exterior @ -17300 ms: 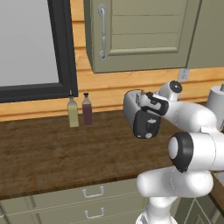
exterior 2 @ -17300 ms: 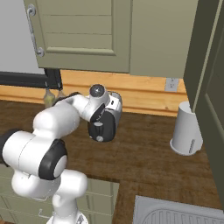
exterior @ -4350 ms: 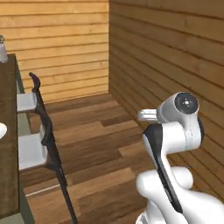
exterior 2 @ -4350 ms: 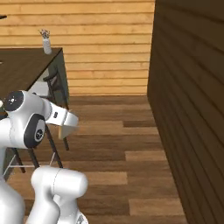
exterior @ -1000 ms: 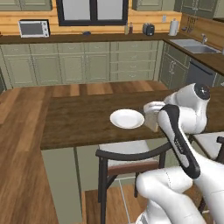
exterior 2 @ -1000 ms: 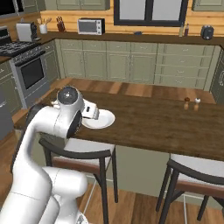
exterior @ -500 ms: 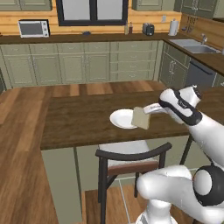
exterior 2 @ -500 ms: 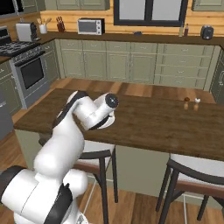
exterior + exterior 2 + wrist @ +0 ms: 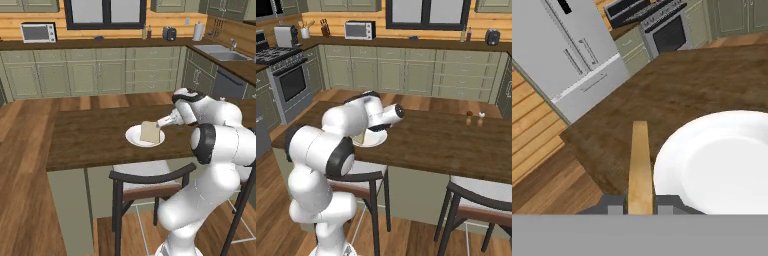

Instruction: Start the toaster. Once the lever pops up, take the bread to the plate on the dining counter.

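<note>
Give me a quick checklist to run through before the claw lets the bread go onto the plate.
1. Claw shut on the bread: ok.
2. Bread over the plate: ok in the left base view; the hand view shows the slice edge-on beside the rim, so exact centring: cannot tell.
3. Slice lying flat for release: not ok, it stands on edge.
4. Bread touching the plate: cannot tell.
5. Plate sitting flat on the dining counter: ok.
6. Salt and pepper shakers away from the plate: ok.
</note>
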Controlling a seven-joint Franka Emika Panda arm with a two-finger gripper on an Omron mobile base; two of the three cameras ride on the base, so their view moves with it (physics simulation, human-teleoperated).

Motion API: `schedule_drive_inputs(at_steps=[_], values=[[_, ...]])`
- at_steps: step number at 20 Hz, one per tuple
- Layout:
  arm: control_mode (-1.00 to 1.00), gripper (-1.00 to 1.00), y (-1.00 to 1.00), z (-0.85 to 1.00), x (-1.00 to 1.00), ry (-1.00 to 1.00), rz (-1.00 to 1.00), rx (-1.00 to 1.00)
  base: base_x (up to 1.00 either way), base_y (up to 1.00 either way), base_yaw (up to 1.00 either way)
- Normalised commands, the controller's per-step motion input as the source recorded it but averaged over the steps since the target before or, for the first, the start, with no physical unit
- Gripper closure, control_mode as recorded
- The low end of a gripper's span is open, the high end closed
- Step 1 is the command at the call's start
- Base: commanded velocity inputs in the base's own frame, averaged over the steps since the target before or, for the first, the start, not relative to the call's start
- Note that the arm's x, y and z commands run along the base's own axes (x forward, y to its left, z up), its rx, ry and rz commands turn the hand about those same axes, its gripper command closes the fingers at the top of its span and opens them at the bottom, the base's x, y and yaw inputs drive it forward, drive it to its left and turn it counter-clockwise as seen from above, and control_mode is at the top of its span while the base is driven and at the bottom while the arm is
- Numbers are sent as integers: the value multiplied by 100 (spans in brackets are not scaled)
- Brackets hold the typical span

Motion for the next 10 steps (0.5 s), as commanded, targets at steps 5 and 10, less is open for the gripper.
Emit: schedule_drive_inputs(at_steps=[5,10], values=[[-100,100,11,-32,75,7,3,0,0,0,0],[-100,100,17,-41,23,0,0,0,0,0,0]])
